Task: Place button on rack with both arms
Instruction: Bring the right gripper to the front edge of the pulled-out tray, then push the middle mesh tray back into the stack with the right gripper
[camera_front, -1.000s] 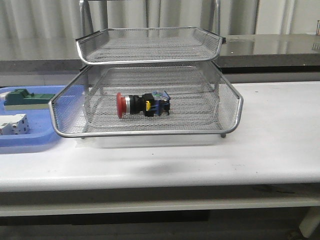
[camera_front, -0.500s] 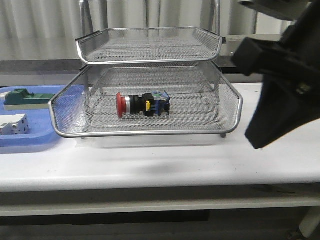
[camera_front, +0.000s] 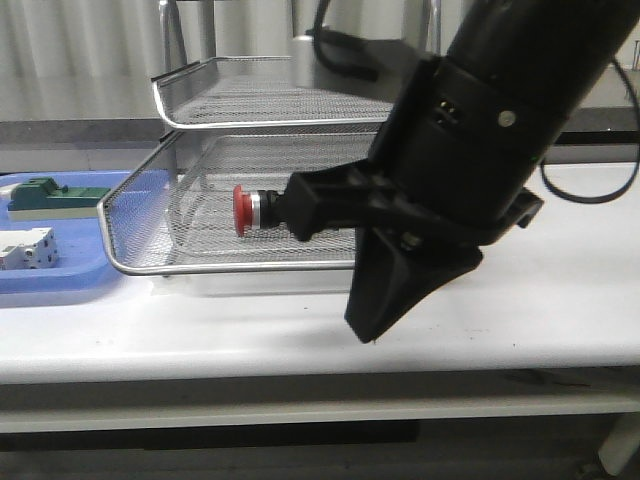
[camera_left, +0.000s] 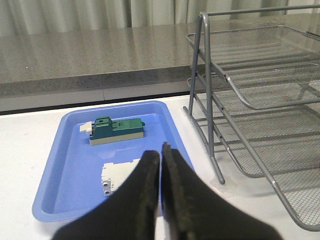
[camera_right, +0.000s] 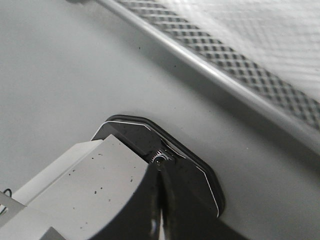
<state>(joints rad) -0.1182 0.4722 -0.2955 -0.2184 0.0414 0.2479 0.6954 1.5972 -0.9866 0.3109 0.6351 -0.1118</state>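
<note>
Front view first: the button (camera_front: 250, 209) lies on its side in the lower tier of the rack (camera_front: 140, 262), red head toward the left, most of its black body hidden behind the right arm (camera_front: 470, 150), which hangs low in front of the tray. It looks small, rigid and fairly light; the round head and smooth collar would likely roll or slip, so the squarer black body seems the better place to pinch, across its flat sides. To the left, a blue tray (camera_front: 90, 275) holds a green block (camera_front: 45, 195) and a white block (camera_front: 25, 248). Left wrist view: the left gripper (camera_left: 161, 185) has its fingers pressed together with only a hairline gap, holding nothing, poised above the blue tray with the rack's frame off to one side. Right wrist view: the right gripper (camera_right: 159, 200) is likewise closed to a thin seam and empty, its tips well above the white table (camera_right: 60, 75) just outside the rack's chrome rim, not touching the surface.
</note>
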